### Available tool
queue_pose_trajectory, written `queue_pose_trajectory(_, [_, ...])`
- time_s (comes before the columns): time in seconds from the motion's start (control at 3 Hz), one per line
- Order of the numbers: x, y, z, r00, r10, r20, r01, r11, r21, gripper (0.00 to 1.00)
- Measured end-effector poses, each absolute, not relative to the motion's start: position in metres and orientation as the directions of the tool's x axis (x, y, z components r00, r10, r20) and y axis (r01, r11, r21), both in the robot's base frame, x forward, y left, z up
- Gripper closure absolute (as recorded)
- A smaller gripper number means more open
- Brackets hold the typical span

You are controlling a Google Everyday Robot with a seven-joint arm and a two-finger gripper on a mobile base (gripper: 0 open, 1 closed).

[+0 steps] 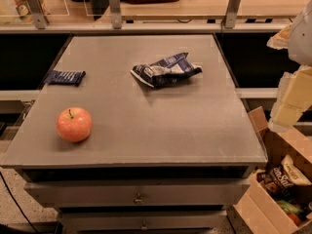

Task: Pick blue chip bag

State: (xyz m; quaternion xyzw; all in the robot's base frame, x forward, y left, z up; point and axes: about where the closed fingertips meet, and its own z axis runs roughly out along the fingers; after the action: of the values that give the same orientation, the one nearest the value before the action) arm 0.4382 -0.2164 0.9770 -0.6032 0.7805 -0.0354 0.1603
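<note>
The blue chip bag (165, 69) is a crumpled navy foil bag with silvery-white patches. It lies flat on the grey tabletop (146, 116), a little right of centre toward the back. My gripper (286, 108) hangs at the right edge of the view, pale and blurred, off the table's right side. It is raised well to the right of the bag and touches nothing.
A red-yellow apple (74, 124) sits at the front left. A small flat dark-blue bar wrapper (65, 77) lies at the left edge. An open cardboard box (280, 179) with snack packs stands on the floor at the right. A rail with posts (115, 6) runs behind.
</note>
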Motion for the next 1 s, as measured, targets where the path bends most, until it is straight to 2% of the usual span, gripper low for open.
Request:
queue_pose_trajectory(0.67, [0.44,-0.211,0.979,-0.203,-0.959,-0.196,-0.922,0.255,-0.293,0.0])
queue_pose_trajectory(1.0, [0.451,-0.197,0.975,-0.143,-0.978,-0.153,-0.901,0.193,-0.389,0.0])
